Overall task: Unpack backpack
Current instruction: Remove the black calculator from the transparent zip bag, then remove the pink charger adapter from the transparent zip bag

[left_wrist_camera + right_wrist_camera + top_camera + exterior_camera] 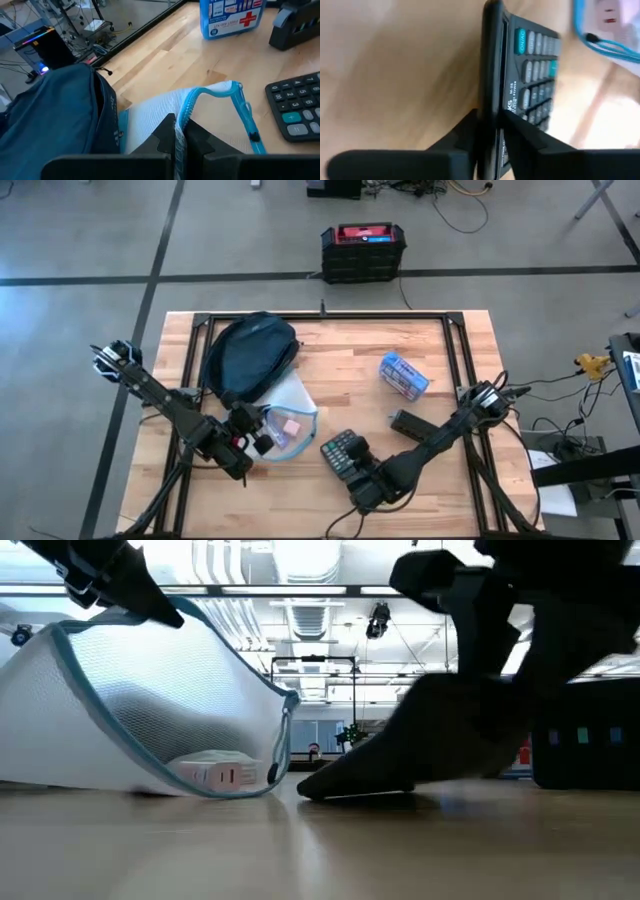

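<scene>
A: Right gripper (492,145) has the calculator (343,450) by its edge, fingers pinched on either side of the casing, low over the table (440,470).

B: And tilted, look. In the low view one end of it touches the wood and the other is up. If those fingers ease off at that angle, it drops flat and could skid.

A: It could skid towards the mesh pouch (283,420), which sits just beside it. The left gripper (176,142) is clamped tight on the pouch's blue zip edge, holding it up off the table.

B: That's my other worry. It's thin fabric in a narrow pinch; any tug and the edge slides out, or the small box inside tumbles about.

A: The backpack (250,357)?

B: It's lying at the far left of the table, touching the pouch. Pull the pouch sideways and it may drag the bag along.

A: The first-aid box (403,375) and the black case (412,423) sit out on the right, near that right arm.

B: A wide swing of the arm could clip the case.
</scene>
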Robot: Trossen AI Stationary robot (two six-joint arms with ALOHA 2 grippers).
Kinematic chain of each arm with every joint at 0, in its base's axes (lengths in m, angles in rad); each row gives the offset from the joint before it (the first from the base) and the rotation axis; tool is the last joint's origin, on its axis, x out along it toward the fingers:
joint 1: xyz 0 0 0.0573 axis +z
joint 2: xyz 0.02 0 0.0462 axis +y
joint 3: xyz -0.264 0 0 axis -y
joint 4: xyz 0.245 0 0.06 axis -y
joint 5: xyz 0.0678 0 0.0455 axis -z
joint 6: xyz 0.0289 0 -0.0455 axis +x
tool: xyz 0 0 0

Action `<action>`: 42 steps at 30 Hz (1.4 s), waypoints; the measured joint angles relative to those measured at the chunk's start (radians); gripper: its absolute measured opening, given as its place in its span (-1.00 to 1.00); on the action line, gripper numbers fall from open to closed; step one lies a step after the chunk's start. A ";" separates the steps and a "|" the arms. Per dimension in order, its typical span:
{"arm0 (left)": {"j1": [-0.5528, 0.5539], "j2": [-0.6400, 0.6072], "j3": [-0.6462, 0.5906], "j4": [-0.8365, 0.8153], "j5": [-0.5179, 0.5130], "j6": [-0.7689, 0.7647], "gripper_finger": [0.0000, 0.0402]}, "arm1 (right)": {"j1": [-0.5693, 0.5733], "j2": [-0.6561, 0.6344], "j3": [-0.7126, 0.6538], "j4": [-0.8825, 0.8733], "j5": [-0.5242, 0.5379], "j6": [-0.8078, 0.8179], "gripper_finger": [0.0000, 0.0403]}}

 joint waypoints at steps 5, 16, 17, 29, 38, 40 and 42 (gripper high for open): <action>0.000 0.031 0.000 0.017 0.002 0.000 -1.00 | -0.027 0.001 0.000 0.005 -0.044 0.023 -0.22; 0.001 0.041 0.000 0.051 0.013 0.025 -1.00 | -0.083 -0.038 0.030 0.036 -0.039 0.098 0.29; 0.002 0.041 0.000 0.051 0.013 0.033 -1.00 | -0.087 -0.039 0.030 0.059 -0.051 0.103 0.34; 0.018 0.038 0.000 0.114 0.025 0.096 -1.00 | -0.186 -0.031 -0.059 0.730 -0.090 0.142 0.63; 0.017 0.036 0.000 0.369 0.096 0.354 -1.00 | -0.314 -0.029 -0.174 0.930 -0.068 0.238 0.52; 0.018 0.036 0.000 0.397 0.094 0.392 -1.00 | -0.323 -0.028 -0.188 0.943 -0.070 0.240 0.51; 0.022 0.036 0.000 0.398 0.093 0.396 -1.00 | -0.322 -0.028 -0.198 0.957 -0.071 0.240 0.50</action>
